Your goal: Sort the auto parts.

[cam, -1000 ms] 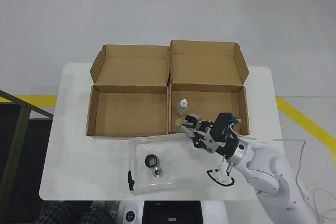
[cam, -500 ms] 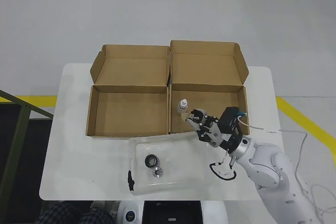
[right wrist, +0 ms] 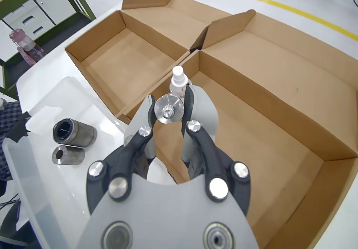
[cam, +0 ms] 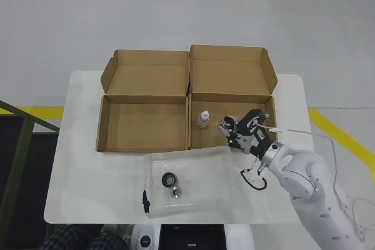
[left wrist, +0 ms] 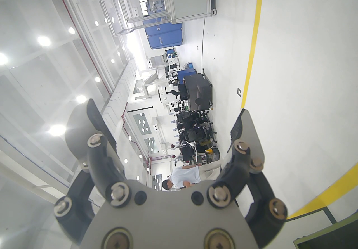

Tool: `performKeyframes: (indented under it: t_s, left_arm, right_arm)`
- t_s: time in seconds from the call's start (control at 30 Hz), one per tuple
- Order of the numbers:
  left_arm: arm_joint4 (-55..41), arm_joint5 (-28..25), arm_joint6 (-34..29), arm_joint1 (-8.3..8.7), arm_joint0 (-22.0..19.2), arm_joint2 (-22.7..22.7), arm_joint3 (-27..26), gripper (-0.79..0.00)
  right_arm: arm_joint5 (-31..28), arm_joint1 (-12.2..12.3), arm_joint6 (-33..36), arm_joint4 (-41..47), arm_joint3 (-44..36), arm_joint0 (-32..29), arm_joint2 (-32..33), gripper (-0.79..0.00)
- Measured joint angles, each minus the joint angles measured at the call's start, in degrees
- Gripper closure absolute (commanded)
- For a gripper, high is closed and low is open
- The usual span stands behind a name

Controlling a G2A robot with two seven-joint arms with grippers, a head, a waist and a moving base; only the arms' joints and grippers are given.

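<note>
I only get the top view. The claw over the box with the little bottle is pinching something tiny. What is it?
Observer: The right wrist view shows the right claw shut on a shiny round metal disc with a small hub in its middle.
Operator: Where's the other claw?
Observer: The left wrist view shows the left claw open and holding nothing.
Operator: And the two round things in the clear tray?
Observer: They're metal, standing on their ends: the bigger cylinder is dark inside, the smaller cylinder has a narrow hole.
</note>
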Motion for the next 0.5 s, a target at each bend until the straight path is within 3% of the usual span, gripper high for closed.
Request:
performKeyframes:
  t_s: [0.5]
  left_arm:
    - [0.0, 0.0, 0.0, 0.00, 0.0, 0.0, 0.0, -0.785]
  right_arm:
    - [-0.8, -1.0, 13.6, -3.9, 11.1, 13.0, -7.6, 0.000]
